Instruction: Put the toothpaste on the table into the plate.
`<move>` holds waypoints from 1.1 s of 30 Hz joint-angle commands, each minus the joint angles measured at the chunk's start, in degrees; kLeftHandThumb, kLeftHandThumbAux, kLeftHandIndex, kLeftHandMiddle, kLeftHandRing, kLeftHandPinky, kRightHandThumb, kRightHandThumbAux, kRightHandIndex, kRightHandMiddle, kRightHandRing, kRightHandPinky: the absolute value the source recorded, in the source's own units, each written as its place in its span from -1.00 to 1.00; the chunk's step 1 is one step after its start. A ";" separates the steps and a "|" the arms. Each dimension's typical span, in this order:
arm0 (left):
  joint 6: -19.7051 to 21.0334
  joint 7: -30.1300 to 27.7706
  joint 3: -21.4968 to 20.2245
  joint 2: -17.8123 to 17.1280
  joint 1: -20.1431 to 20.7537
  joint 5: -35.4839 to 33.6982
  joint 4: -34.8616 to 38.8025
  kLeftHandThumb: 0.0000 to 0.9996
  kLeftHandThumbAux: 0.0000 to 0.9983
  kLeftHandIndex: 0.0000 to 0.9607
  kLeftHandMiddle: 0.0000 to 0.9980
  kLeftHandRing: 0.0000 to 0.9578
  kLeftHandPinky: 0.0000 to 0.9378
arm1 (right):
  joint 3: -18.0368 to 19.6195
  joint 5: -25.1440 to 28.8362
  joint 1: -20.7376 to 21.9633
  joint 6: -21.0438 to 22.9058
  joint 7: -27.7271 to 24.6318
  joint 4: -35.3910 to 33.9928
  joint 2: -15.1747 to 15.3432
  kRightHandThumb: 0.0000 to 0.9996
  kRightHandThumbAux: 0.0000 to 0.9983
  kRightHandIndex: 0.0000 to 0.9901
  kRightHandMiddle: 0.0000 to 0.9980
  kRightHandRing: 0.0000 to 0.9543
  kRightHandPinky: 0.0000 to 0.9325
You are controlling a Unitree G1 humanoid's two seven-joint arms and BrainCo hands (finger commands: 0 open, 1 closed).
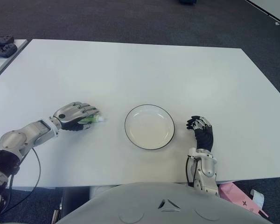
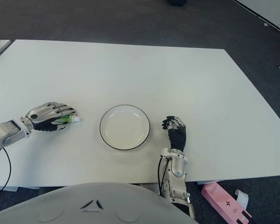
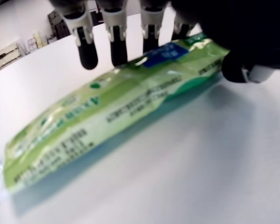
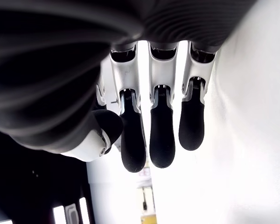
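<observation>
One green toothpaste tube (image 1: 91, 119) lies flat on the white worktop (image 1: 144, 70), left of centre in the eye views, long axis running left-right, one end poking out toward the plate (image 1: 149, 126). Left hand (image 1: 76, 115) sits over it, fingers (image 3: 86, 44) nearly straight across the tube and thumb at its side, tube not lifted off the surface. One round white plate with dark rim, centre of frame, nothing in it. Right hand (image 1: 201, 132) shows just right of the plate, fingers mostly curled, holding nothing
</observation>
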State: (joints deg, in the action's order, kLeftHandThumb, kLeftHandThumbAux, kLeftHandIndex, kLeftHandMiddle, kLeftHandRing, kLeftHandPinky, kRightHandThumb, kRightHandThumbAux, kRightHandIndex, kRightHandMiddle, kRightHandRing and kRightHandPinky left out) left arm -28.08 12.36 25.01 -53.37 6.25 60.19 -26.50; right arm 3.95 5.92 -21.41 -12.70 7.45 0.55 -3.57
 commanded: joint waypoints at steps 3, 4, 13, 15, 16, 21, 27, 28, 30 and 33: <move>3.73 -1.32 5.34 2.03 -0.91 4.06 -5.55 0.12 -0.68 -1.00 -0.74 -0.72 -0.63 | 0.46 0.52 -0.87 1.24 -0.15 1.30 -1.33 0.41 0.45 -0.13 0.14 0.15 0.15; 4.05 -1.20 5.66 2.14 -0.86 4.10 -5.75 0.12 -0.68 -1.00 -0.75 -0.72 -0.63 | 0.45 0.48 -0.89 1.22 -0.16 1.27 -1.32 0.41 0.45 -0.13 0.14 0.15 0.15; 6.07 1.31 9.20 3.43 0.88 4.79 -9.41 0.13 -0.66 -1.00 -0.77 -0.72 -0.59 | 0.49 0.22 -1.10 1.20 -0.13 1.06 -1.21 0.41 0.45 -0.13 0.14 0.15 0.14; 6.27 2.34 10.04 3.61 1.27 4.89 -10.29 0.13 -0.67 -1.00 -0.75 -0.70 -0.57 | 0.51 0.25 -1.17 1.29 -0.13 0.94 -1.22 0.41 0.45 -0.13 0.14 0.15 0.14; 6.34 2.82 10.42 3.68 1.45 4.90 -10.68 0.12 -0.67 -1.00 -0.75 -0.70 -0.56 | 0.51 0.28 -1.21 1.34 -0.14 0.88 -1.23 0.41 0.45 -0.13 0.14 0.15 0.14; 6.58 5.05 12.25 3.85 2.14 4.86 -12.24 0.13 -0.68 -1.00 -0.71 -0.67 -0.56 | 0.65 0.52 -1.32 1.36 -0.36 0.73 -1.17 0.41 0.45 -0.13 0.14 0.15 0.14; 6.98 6.19 13.76 3.72 2.39 4.39 -13.00 0.15 -0.66 -1.00 -0.72 -0.67 -0.53 | 0.76 0.36 -1.30 1.59 -0.22 0.66 -1.25 0.41 0.45 -0.13 0.13 0.15 0.13; 7.03 6.29 13.96 3.70 2.46 4.31 -13.09 0.15 -0.66 -1.00 -0.72 -0.67 -0.53 | 0.79 0.35 -1.29 1.71 -0.19 0.62 -1.26 0.41 0.45 -0.13 0.13 0.14 0.13; 7.07 6.33 14.26 3.68 2.57 4.13 -13.29 0.15 -0.65 -1.00 -0.73 -0.67 -0.53 | 0.82 0.34 -1.26 1.93 -0.14 0.57 -1.29 0.41 0.45 -0.13 0.13 0.14 0.13; 6.88 5.70 14.39 3.74 2.67 3.48 -13.70 0.15 -0.64 -1.00 -0.73 -0.66 -0.51 | 0.85 0.37 -1.23 2.27 -0.11 0.46 -1.36 0.41 0.45 -0.13 0.13 0.14 0.13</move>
State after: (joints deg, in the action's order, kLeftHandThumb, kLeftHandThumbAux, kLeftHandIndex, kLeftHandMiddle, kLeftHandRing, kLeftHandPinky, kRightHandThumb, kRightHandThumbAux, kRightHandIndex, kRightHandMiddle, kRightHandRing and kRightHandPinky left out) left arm -21.78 22.87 34.95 -51.00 12.68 60.39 -35.77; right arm 4.55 5.90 -21.87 -12.74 7.26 0.01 -3.77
